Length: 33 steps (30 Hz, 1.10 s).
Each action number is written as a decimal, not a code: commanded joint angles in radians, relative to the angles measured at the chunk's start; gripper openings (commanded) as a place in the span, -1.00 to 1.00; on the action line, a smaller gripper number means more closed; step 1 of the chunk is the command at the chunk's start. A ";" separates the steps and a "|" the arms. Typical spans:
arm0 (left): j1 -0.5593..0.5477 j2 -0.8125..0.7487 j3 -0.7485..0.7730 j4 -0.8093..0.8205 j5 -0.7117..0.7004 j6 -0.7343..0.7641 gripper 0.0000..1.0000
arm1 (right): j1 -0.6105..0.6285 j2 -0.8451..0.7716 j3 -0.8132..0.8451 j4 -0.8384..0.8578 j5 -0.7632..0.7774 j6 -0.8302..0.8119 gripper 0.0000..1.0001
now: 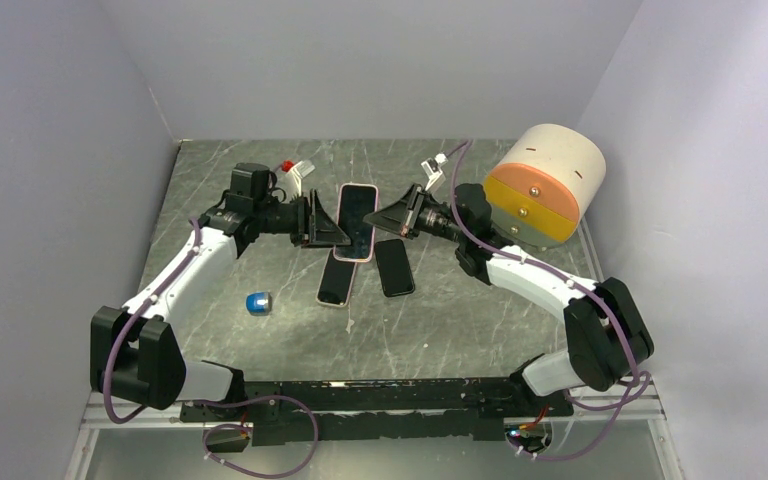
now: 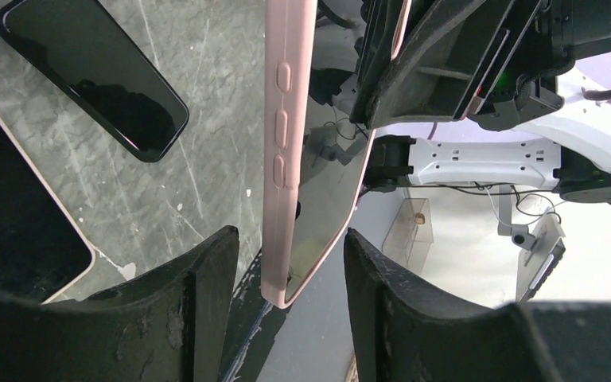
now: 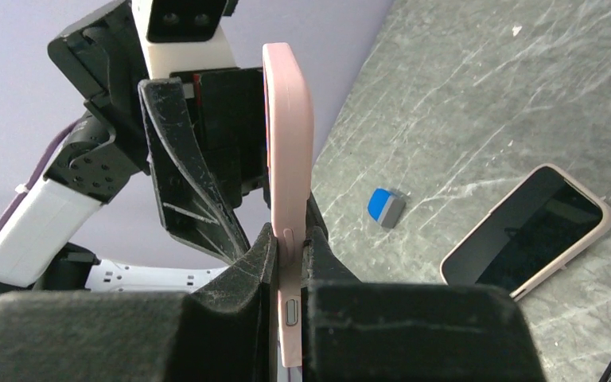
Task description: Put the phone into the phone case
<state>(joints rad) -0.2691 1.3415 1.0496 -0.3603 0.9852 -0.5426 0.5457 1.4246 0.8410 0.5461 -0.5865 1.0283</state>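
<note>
The right gripper (image 3: 290, 267) is clenched on the pink phone case (image 2: 286, 119), its two fingers pinching one long edge so that the case shows edge-on in the right wrist view. The case is held off the table (image 1: 260, 200) in the middle of the scene, between the two arms. A phone (image 1: 358, 225) sits inside it, its dark glossy screen turned up toward the top camera. The left gripper (image 2: 286, 274) is released: its fingers (image 2: 207, 294) stand apart on either side of the case's opposite edge, the one with the side buttons. There is a clear gap at one finger and only a narrow one at the other. Just near of the held case, two more handsets lie flat on the table. A cased phone (image 1: 336, 280) with a pale rim is on the left and a bare black phone (image 1: 394, 267) is on the right, close together but apart. A small blue block (image 1: 259, 303) lies further left, near the left arm. A round beige drum (image 1: 550, 170) with orange and yellow panels sits at the far right edge of the table.
</note>
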 commanded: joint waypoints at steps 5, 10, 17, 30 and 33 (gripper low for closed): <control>-0.002 0.021 0.009 0.063 -0.022 -0.016 -0.07 | 0.001 -0.028 0.017 0.047 -0.076 -0.017 -1.00; -0.002 0.044 0.016 0.065 -0.028 -0.016 -0.61 | 0.005 -0.019 0.024 0.029 -0.082 -0.025 -1.00; -0.002 0.039 0.034 -0.015 -0.077 0.026 -0.22 | 0.010 -0.033 0.068 -0.154 -0.018 -0.131 -1.00; -0.002 -0.007 0.067 -0.212 -0.285 0.209 0.88 | -0.061 -0.101 0.145 -0.746 0.177 -0.480 -1.00; -0.002 -0.026 0.062 -0.239 -0.358 0.242 0.88 | -0.100 -0.107 0.163 -0.888 0.231 -0.567 -1.00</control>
<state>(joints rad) -0.2718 1.3666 1.0794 -0.5415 0.7418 -0.3836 0.4908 1.3651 0.9295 -0.1501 -0.4431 0.6125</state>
